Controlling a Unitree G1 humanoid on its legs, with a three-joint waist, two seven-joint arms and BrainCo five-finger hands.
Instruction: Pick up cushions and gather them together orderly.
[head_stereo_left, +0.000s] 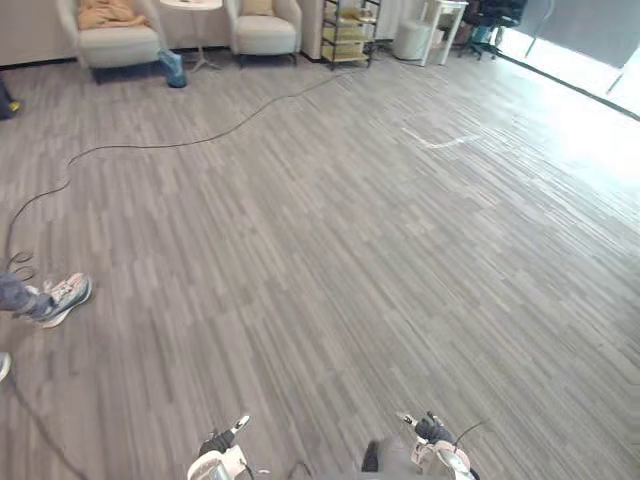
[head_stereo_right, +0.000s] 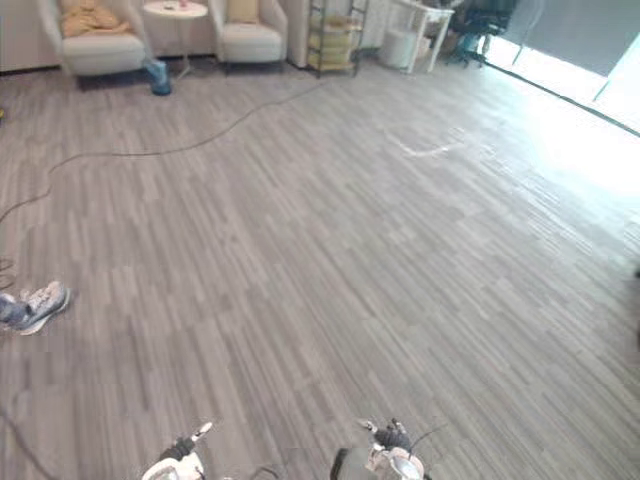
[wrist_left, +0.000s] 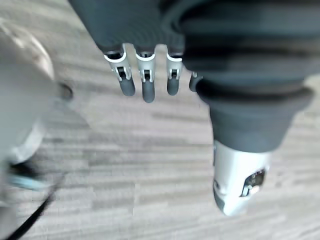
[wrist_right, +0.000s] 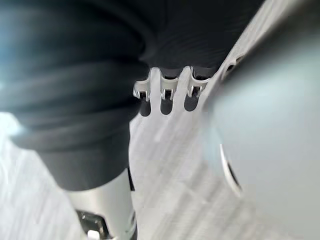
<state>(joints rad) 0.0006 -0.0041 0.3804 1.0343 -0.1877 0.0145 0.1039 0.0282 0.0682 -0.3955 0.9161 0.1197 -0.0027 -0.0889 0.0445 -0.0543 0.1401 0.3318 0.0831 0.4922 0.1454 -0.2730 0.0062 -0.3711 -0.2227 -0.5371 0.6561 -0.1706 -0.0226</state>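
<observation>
Both hands are hanging low and empty. The left hand (wrist_left: 144, 86) is dangling with its fingers loose and slightly apart, and the right hand (wrist_right: 165, 98) is equally relaxed, gripping nothing, probably because no cushion is within reach. The cushions are waiting far across the room. A tan cushion (head_stereo_left: 108, 14) is slumping, soft and rumpled, on the left armchair (head_stereo_left: 120, 45). A paler cushion (head_stereo_left: 258, 7) is leaning upright against the back of the right armchair (head_stereo_left: 265, 38). Both chairs are looking padded and cream. Streaky grey plank floor (head_stereo_left: 380, 250) is stretching in between, with a person's shoe (head_stereo_left: 62, 298) resting at its left edge.
</observation>
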